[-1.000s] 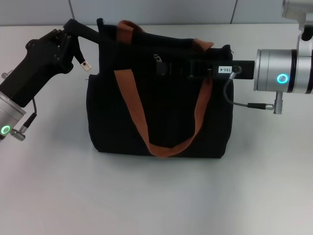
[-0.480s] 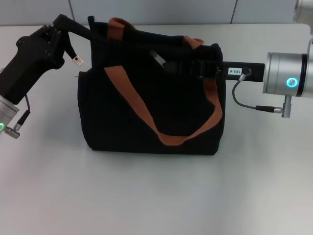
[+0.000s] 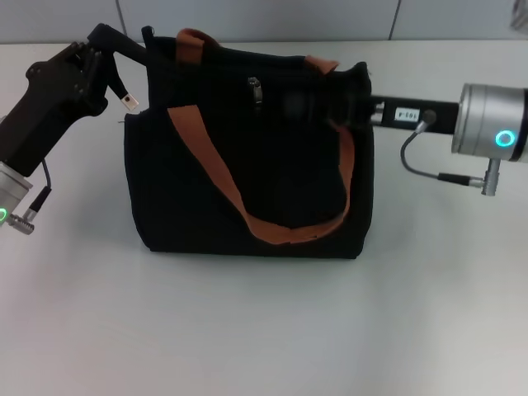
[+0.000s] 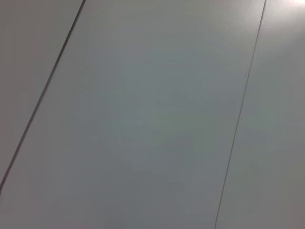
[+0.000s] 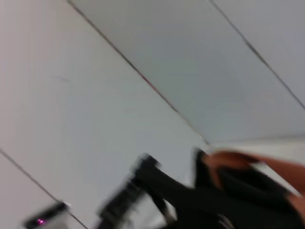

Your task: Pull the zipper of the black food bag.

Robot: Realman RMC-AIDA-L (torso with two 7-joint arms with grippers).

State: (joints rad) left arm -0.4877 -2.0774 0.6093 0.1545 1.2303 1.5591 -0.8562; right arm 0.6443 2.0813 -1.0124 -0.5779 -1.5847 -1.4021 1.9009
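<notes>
Zipper (image 3: 255, 88) — a small silver pull tab — is sitting on the top of the black food bag (image 3: 247, 165), near its middle and between the two ends of the near handle. The bag is standing upright on the white counter (image 3: 264, 330), with two orange handles (image 3: 247, 206); the near one is drooping down its front face.

The left tool (image 3: 132, 51) is gripping a black strap sticking out to the left of the bag's top, fingers closed on the black fabric, with a small pale tag (image 3: 130, 102) dangling just below it. The right tool (image 3: 309, 106) is reaching in along the top of the bag from the right, its tip close to the zipper — I cannot tell whether its fingers are apart or together, as they are blending into the dark fabric.

The left wrist view is showing only pale wall panels (image 4: 152, 114).
</notes>
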